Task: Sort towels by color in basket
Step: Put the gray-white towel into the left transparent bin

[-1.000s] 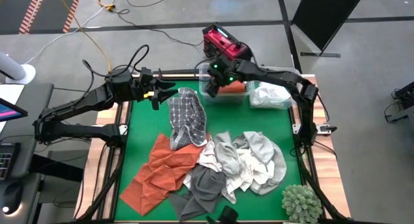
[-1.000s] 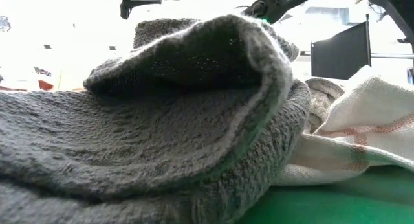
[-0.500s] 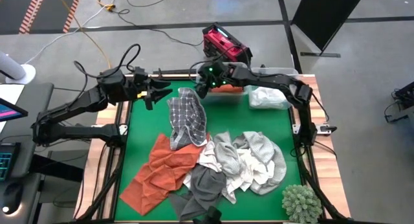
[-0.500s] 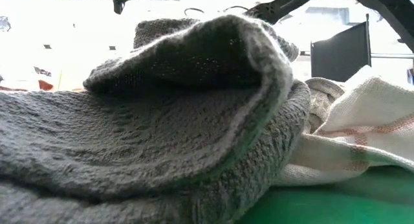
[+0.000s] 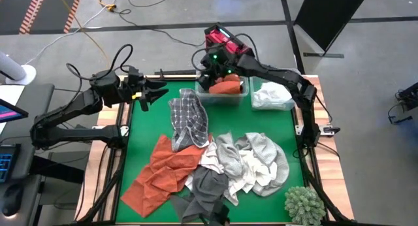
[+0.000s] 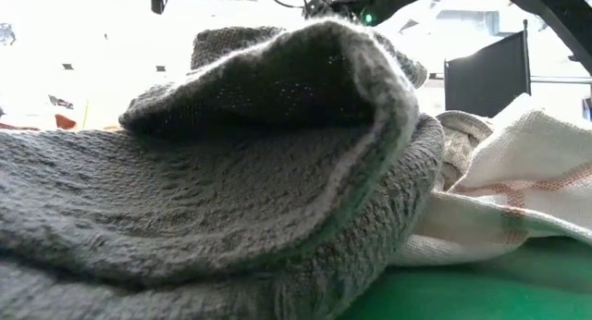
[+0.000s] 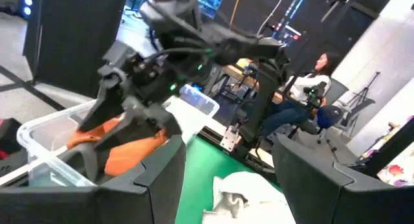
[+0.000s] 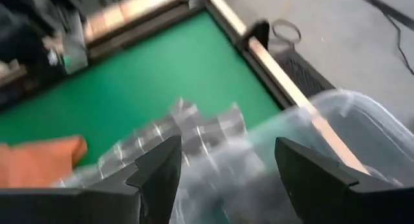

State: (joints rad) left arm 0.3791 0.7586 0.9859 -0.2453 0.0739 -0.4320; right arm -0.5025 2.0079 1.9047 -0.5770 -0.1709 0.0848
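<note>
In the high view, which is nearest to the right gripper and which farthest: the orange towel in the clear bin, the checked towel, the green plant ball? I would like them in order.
From the right gripper, open above the left bin:
1. Orange towel in the clear bin, just beside it.
2. Checked towel, on the mat below it, toward the middle.
3. Green plant ball, at the table's near right corner, clearly farthest.
</note>
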